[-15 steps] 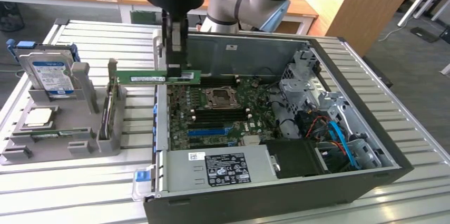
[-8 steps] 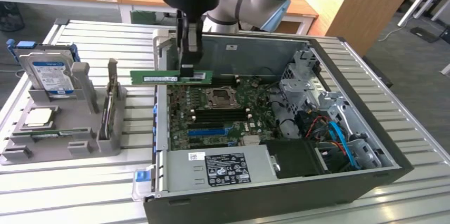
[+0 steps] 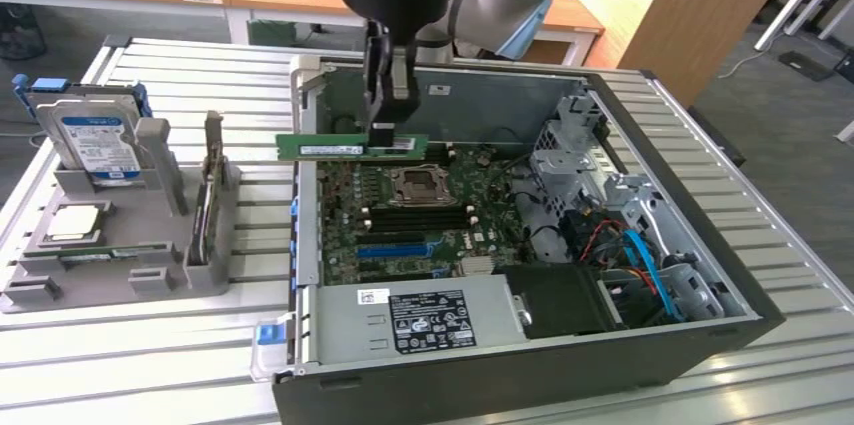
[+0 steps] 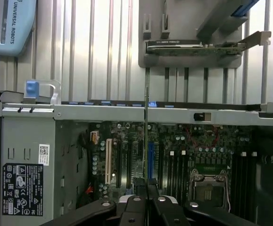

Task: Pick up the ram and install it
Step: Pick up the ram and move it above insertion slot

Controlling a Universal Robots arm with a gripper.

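Exterior view, hand clenched on the ram, held level above the motherboard, open computer case

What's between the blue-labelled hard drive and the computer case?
In the exterior view, an expansion card stands on edge in the grey holder, between the hard drive and the open case.

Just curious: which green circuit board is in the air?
The long, narrow green stick pinched by the gripper; the green motherboard lies below in the black case.
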